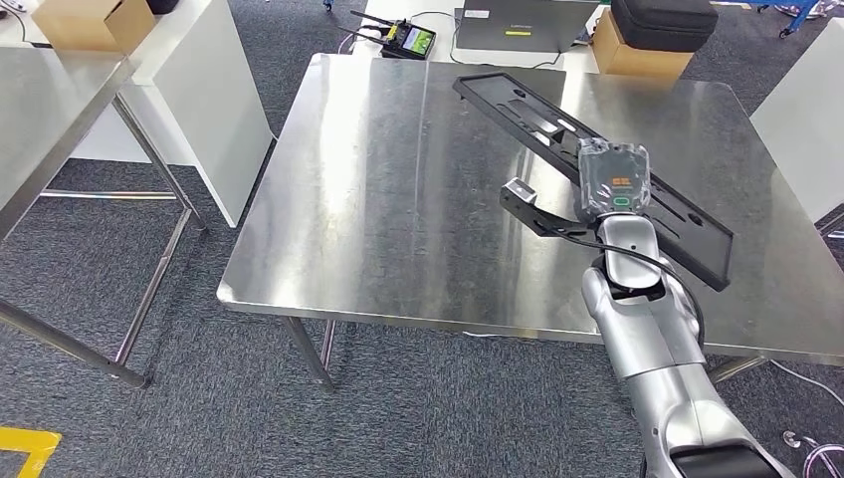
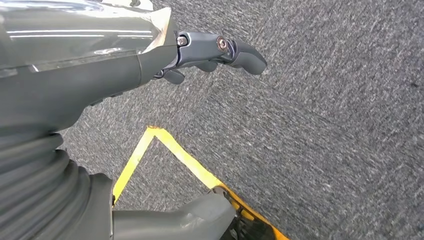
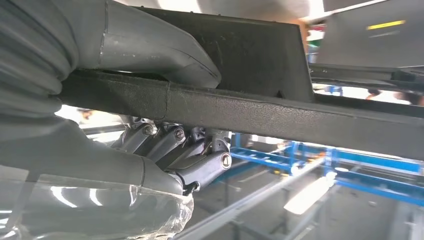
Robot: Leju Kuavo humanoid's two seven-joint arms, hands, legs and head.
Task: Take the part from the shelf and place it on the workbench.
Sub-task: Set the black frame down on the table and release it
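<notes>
Right hand: I see my right hand [image 1: 609,179] out over the right half of the workbench [image 1: 398,199]; it holds the part between the thick thumb [image 3: 150,47] on one face and the dark fingers [image 3: 200,160] curled under the other; the grey cover at the wrist hides the grip itself from my head view.
Part: a long black plastic frame [image 1: 537,119] with slots along its length; it runs slantwise from near the far edge of the workbench toward the near right corner; my hand grips it a little past its middle; whether any of it touches the steel I cannot tell.
Bracket: a short dark bracket [image 1: 523,199] sticks out to the left of my wrist, with a cable looping back along the silver right arm [image 1: 657,339].
Left hand: my left hand [image 2: 215,52] hangs over grey carpet [image 2: 325,125] beside a yellow floor line [image 2: 175,150]; the fingers are stretched out and I see nothing in them.
Beyond the far edge: a dark laptop [image 1: 518,25], a small device with a green screen [image 1: 413,42], a cardboard box [image 1: 637,55] carrying a black case [image 1: 662,22].
Far left: a second steel table [image 1: 50,119]; another cardboard box [image 1: 90,22] on a white bench.
</notes>
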